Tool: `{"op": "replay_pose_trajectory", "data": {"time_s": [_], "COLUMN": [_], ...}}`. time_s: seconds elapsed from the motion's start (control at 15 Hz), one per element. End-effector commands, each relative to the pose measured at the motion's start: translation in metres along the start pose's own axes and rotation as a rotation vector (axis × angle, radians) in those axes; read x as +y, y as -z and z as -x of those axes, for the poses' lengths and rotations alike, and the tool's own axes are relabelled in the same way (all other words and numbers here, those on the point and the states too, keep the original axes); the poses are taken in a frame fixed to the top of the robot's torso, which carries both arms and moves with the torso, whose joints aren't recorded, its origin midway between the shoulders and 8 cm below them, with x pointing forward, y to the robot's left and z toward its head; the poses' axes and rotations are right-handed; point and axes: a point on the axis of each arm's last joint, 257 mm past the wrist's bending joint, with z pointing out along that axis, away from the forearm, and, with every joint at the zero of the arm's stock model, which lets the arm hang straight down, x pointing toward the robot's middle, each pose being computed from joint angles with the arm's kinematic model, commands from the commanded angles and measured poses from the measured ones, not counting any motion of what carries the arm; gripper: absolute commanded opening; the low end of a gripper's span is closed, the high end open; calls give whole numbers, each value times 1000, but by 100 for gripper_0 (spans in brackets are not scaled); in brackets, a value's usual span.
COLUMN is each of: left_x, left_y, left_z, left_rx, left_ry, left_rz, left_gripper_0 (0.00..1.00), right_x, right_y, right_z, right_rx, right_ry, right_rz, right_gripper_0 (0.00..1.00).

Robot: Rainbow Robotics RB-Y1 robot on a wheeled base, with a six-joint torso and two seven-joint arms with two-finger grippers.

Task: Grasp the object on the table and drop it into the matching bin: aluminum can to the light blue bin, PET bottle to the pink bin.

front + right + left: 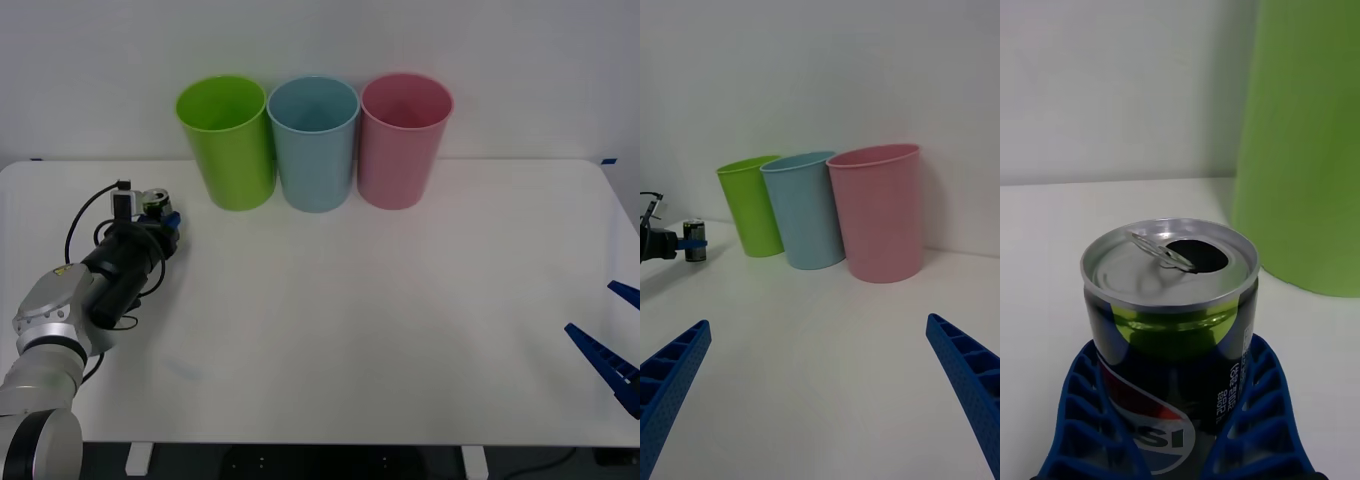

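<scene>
White tabletop (350, 330) spreads wide and flat across the front view, its near edge and rounded corners showing, with a dark gap of floor below. Nearest on the right side, the right hand (615, 335) hangs at the tabletop's edge, its two blue ribbed fingers (674, 375) spread wide apart with nothing between them. On the left side, the left arm reaches forward over the surface, grey and black with a looping cable, and the left hand (160, 222) is closed around the aluminum can (155, 204). From the left wrist view the blue ribbed fingers (1259, 409) cup the can's lower body on both sides; the can (1171, 330) stands upright, dark with greenish print and a silver top whose tab opening is already punched. In the right wrist view the can's base (694, 240) appears to sit on the tabletop.

Farther back, three tall tapered bins stand in a row, nearly touching: the lime green bin (228, 143) closest to the can, the light blue bin (315, 143) in the middle, and the pink bin (400, 140) on the right. Behind them rises a plain white wall (520, 60), meeting the tabletop's far edge.
</scene>
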Motion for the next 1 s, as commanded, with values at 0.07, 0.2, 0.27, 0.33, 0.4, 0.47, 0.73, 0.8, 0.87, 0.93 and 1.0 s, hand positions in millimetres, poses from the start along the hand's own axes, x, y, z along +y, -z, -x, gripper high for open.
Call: {"op": "replay_pose_trajectory", "data": {"time_s": [0.07,0.2,0.27,0.33,0.4,0.47,0.73,0.8,0.87,0.93,1.0], "left_x": [-1,-1,-1,-1,-1,-2,-13,-15,-18,-23,-27], "left_y": [3,6,8,12,17,24,53,58,68,77,84], "left_z": [0,0,2,3,7,12,25,26,33,38,42], "left_rx": [-5,-13,-18,-29,-48,-72,-146,-156,-182,-202,-218], "left_ry": [6,4,1,-4,-13,-20,-32,-35,-33,-27,-27], "left_rz": [-24,-52,-64,-79,-91,-108,-157,-167,-181,-198,-208], "left_gripper_0": [0,0,0,0,0,0,0,0,0,0,0], "right_x": [0,0,0,0,0,0,0,0,0,0,0], "right_y": [0,0,0,0,0,0,0,0,0,0,0], "right_z": [0,0,0,0,0,0,0,0,0,0,0], "right_rx": [0,0,0,0,0,0,0,0,0,0,0], "right_ry": [0,0,0,0,0,0,0,0,0,0,0], "right_rz": [0,0,0,0,0,0,0,0,0,0,0], "right_gripper_0": [100,100,100,100,100,100,100,100,100,100,100]}}
